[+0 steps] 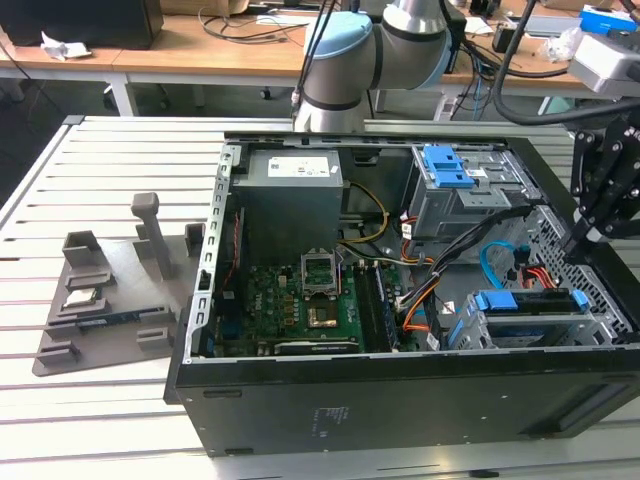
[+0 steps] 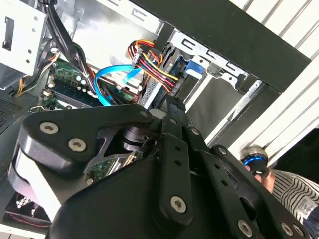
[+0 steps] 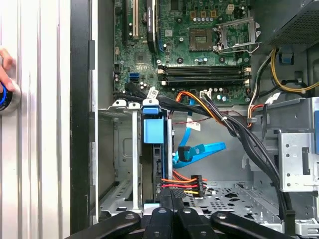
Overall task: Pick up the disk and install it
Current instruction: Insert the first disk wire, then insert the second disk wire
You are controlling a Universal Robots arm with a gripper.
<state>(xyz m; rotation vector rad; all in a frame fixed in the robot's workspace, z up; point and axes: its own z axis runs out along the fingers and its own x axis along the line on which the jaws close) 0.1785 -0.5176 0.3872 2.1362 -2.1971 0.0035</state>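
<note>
Disk (image 3: 152,164) sits in drive cage (image 3: 127,164); end effector (image 3: 169,196) fingers together, just above it. Risk: snagging SATA/pwr cables (image 3: 192,184) nearby.

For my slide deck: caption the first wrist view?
Hand poised over the disk seated in the case's lower cage.

1 open computer case (image 1: 400,400), 1 grey fixture (image 1: 110,290), 2 blue-latched drive cages (image 1: 470,190).

We're in a robotics lab: an open computer case (image 1: 400,390) on a slotted metal table (image 1: 90,420), cluttered wooden benches (image 1: 200,55) behind (cables everywhere), grey parts fixture (image 1: 110,300) alongside.
</note>
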